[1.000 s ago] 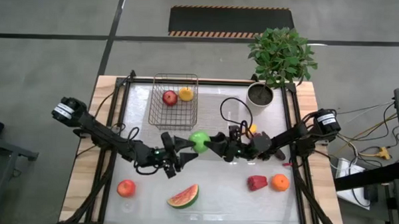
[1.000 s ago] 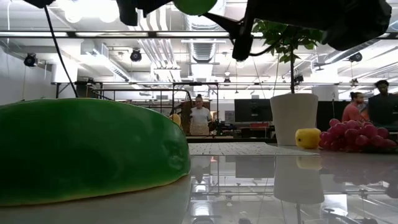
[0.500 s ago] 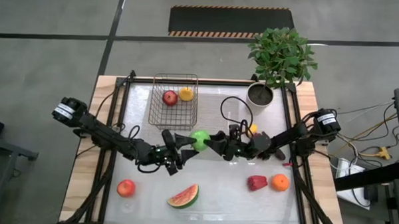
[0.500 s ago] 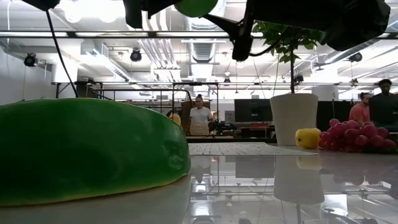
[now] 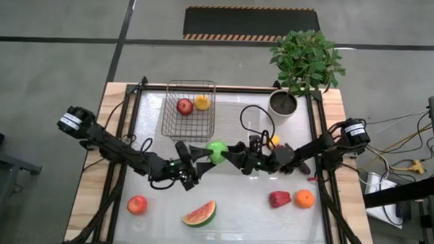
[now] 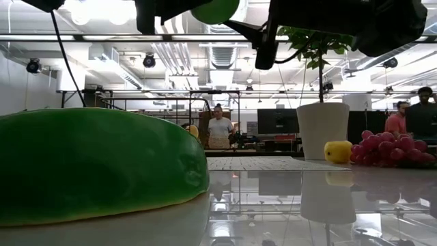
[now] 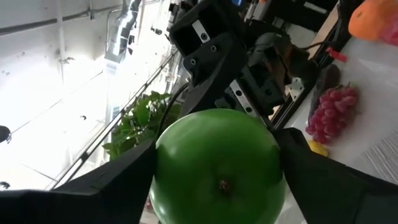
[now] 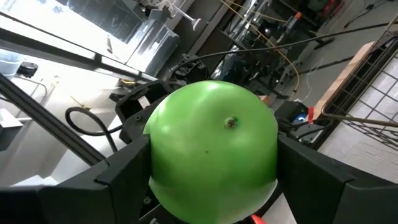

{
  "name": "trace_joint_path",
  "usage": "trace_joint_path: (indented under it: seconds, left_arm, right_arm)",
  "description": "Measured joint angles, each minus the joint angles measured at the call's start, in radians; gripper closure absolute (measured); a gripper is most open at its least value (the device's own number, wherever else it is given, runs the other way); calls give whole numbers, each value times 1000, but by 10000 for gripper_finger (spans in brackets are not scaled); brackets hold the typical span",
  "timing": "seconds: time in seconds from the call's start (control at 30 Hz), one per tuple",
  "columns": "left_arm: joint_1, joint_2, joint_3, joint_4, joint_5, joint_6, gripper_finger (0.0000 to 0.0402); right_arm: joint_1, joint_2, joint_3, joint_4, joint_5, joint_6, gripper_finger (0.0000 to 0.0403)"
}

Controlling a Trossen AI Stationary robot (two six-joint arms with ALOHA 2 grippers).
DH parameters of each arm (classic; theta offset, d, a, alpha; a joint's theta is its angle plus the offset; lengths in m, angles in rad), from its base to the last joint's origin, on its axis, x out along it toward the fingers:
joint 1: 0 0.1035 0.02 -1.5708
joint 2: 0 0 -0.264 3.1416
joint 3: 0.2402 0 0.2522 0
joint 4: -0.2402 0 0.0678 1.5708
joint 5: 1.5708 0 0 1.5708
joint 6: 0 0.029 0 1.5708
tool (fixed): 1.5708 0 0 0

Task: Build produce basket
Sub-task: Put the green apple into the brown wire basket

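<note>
A green apple point(image 5: 217, 152) hangs in the air over the table's middle, between both grippers. My left gripper point(image 5: 204, 154) reaches it from the table's left and my right gripper point(image 5: 230, 154) from the right; only the right is shut on it. The wire basket point(image 5: 189, 110) stands on the table just beyond them, with a red apple point(image 5: 184, 106) and a yellow-orange fruit point(image 5: 202, 103) lying on its floor. The low view shows the green apple point(image 6: 215, 8) at the top edge, well above the table. My left gripper holds its two fingers open around the green apple's sides point(image 7: 163, 163), coming level from the table's left. The apple is lifted clear, its blossom end point(image 7: 222, 184) facing the wrist camera. My right gripper pinches the same apple by its sides point(image 8: 268, 152) between its two fingers point(image 8: 317, 177), coming level from the table's right, opposite the left gripper. The apple is clear of the table.
A watermelon slice point(image 5: 199, 213) and a peach-coloured fruit point(image 5: 137, 205) lie near the table's near edge, a red pepper point(image 5: 279, 199) and an orange point(image 5: 304, 199) at near right. A lemon point(image 6: 338, 151) and grapes point(image 6: 392, 149) lie by the white plant pot point(image 5: 283, 102) at far right.
My left gripper has crept a little toward the table's far edge, in the direction of the basket. The apple has stayed aloft between the two grippers throughout.
</note>
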Motion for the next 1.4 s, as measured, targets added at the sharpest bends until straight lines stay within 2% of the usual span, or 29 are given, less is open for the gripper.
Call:
trace_joint_path:
  seconds: [0.17,0.47,1.1,1.4]
  left_arm:
    - [0,0,-2,-6,-28,48,49]
    - [0,0,-2,-2,-90,48,42]
    - [4,-3,-2,2,-74,35,45]
    - [4,-2,-3,0,-68,23,80]
  right_arm:
    - [0,0,0,3,0,-1,121]
    - [0,0,0,7,1,8,120]
    - [2,0,0,6,-4,8,117]
    - [2,-2,0,-7,5,1,115]
